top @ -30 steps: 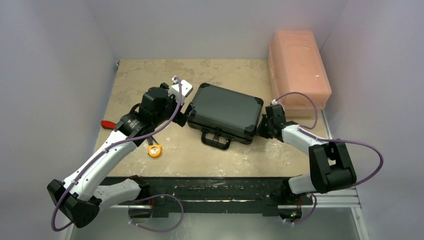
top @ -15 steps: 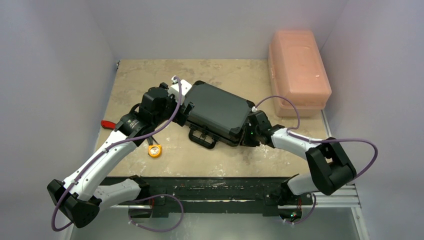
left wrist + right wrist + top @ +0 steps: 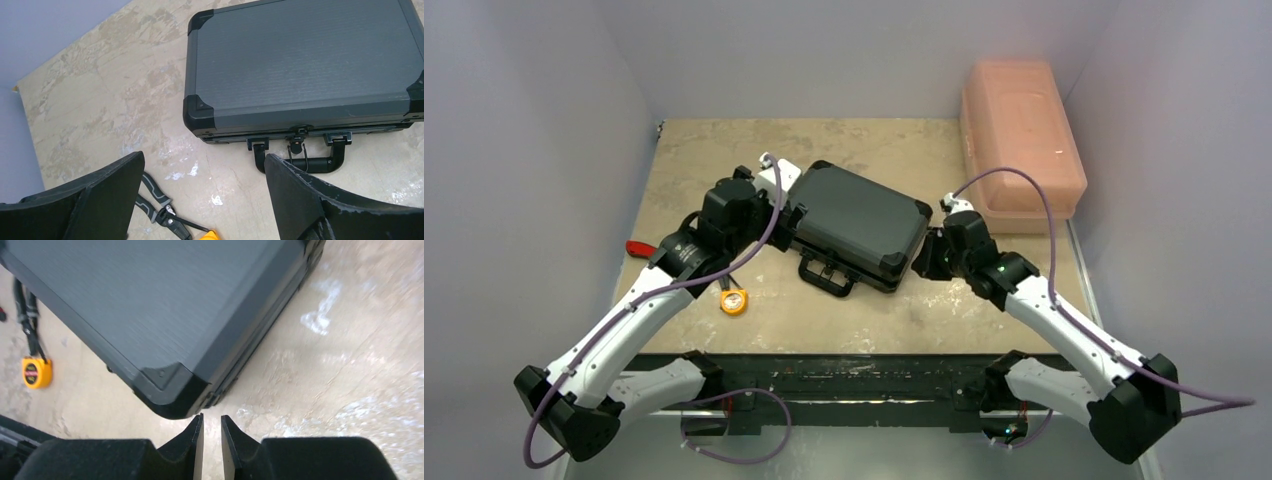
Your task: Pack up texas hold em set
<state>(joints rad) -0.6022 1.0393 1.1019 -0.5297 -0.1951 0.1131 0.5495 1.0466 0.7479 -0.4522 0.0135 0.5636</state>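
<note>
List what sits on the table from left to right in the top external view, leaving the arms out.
red-handled tool → orange tape measure → black briefcase → pink box

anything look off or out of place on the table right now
The closed black briefcase lies askew, turned diagonally to the table edges, handle toward the arms. An orange tape measure and black-and-grey-handled pliers lie loose by the left arm; neither looks like poker gear. No spill or damage shows.
</note>
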